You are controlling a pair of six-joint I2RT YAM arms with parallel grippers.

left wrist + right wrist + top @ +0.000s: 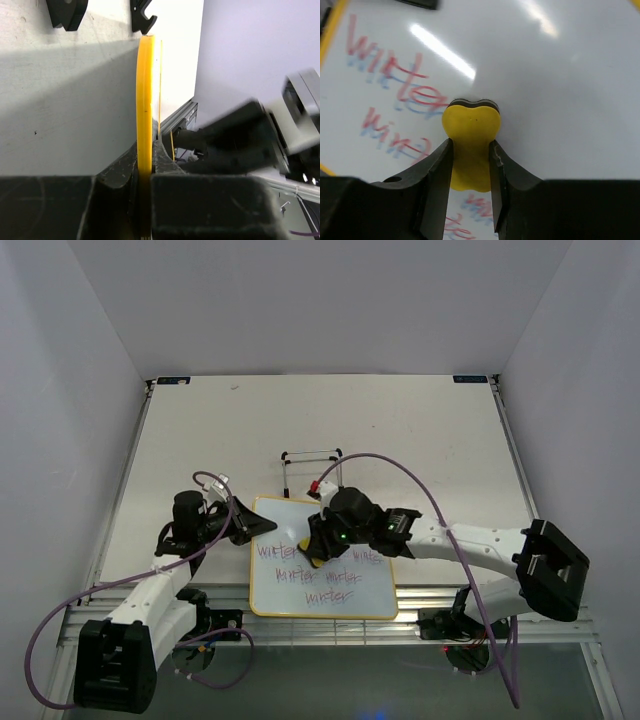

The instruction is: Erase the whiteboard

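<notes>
- From above, the right claw (470,146) sat buried under its own wrist, and only a yellow sliver of the eraser (471,122) peeked out.
- The right arm (470,540) covered part of the writing (335,597) on the whiteboard (372,590).
- The left wrist camera caught the board edge-on, so its face went unseen. The frame's near end was swallowed between the fingers of the left claw (146,150).
- Up close, the writing blurred and the board filled most of the view.

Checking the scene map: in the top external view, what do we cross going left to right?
Order: left arm's elbow → left gripper, clamped on the whiteboard's left edge → yellow eraser, pinched in the right gripper → right arm's elbow.
</notes>
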